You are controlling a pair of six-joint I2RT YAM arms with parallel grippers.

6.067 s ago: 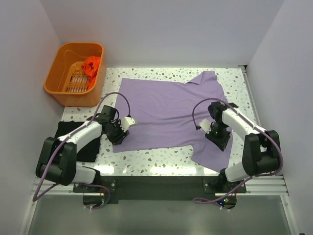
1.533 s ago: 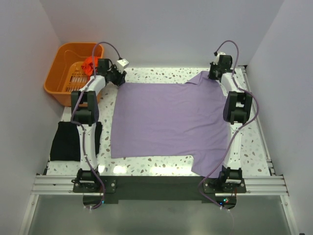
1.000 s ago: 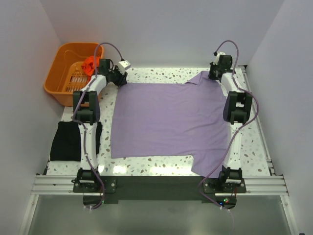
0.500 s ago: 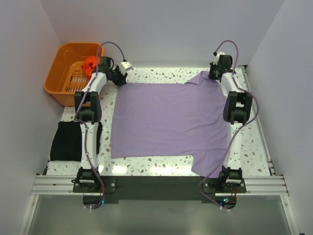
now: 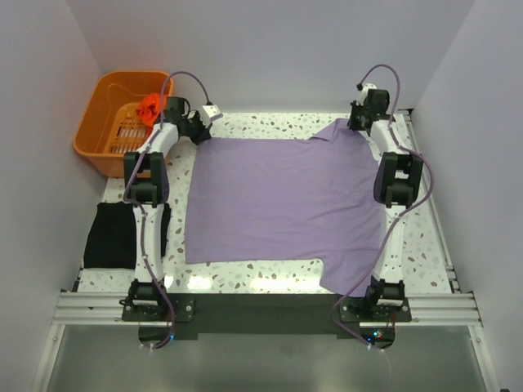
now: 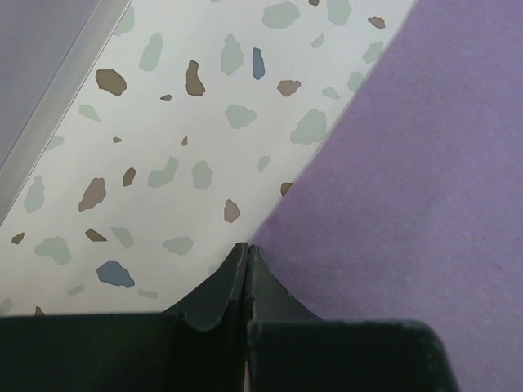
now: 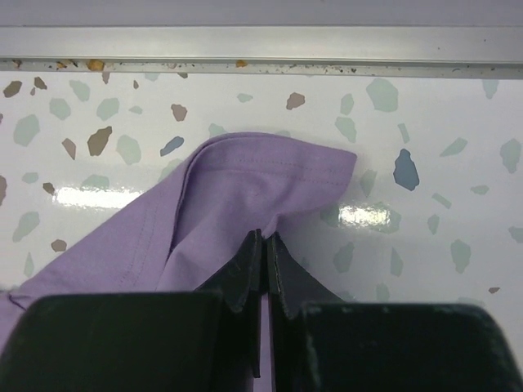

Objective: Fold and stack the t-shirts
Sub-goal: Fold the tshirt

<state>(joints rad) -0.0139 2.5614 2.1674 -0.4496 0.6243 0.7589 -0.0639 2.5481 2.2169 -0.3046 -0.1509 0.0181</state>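
Tension matters: left gripper (image 6: 246,248) and right gripper (image 7: 263,238), both pinched shut on far corners of the purple shirt (image 5: 282,196), should lift evenly, holding that edge taut.

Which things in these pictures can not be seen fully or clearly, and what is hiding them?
- Black t-shirt: top view, the left arm crosses it.
- Orange-red t-shirt in the basket: top view, small and crumpled, shape unclear.
- Left claw: left wrist view, shut at the lilac t-shirt edge; whether it pinches cloth cannot be told.
- Lilac t-shirt's right side: top view, partly under the right arm.
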